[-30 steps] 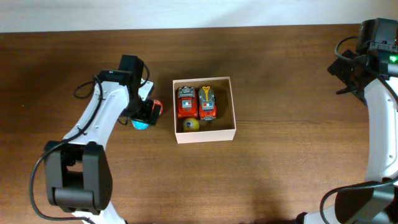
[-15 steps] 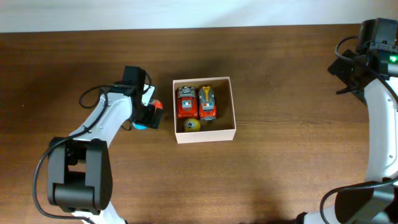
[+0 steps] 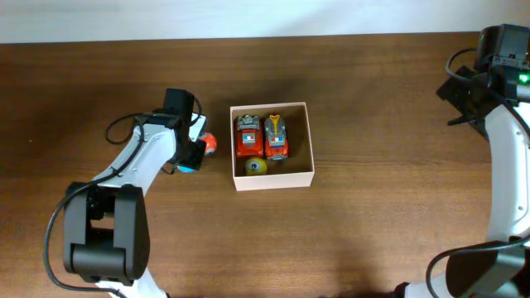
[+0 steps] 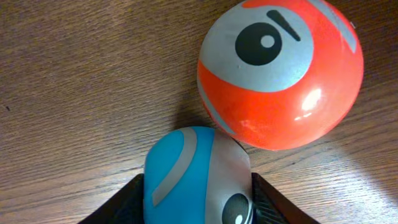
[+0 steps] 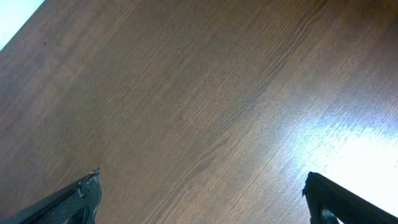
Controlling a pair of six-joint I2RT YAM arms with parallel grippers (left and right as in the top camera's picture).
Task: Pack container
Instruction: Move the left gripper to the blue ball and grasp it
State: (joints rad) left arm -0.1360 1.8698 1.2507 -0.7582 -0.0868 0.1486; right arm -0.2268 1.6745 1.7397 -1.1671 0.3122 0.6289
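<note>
The container point(image 3: 273, 180), a white-walled box with a tan inside, stands mid-table holding two red-orange toy trucks point(image 3: 248, 136) side by side and a yellow ball point(image 3: 255, 165). Left of it lie a blue ball point(image 3: 187, 166) and an orange-and-silver ball point(image 3: 209, 145), touching each other. My left gripper point(image 3: 192, 156) is over them. In the left wrist view its black fingers point(image 4: 124, 208) are closing in on both sides of the blue ball point(image 4: 196, 177), with the orange ball point(image 4: 280, 71) just beyond. My right gripper point(image 5: 202, 199) stands open over bare wood at the far right point(image 3: 451, 98).
The dark wooden table point(image 3: 373, 232) spreads all round the container. A pale strip runs along the table's back edge point(image 3: 248, 16). The left arm's cable loops beside its wrist point(image 3: 120, 124).
My left gripper's jaws are coming together onto the blue ball. The orange ball beside it shows more now. The right arm has not moved.
</note>
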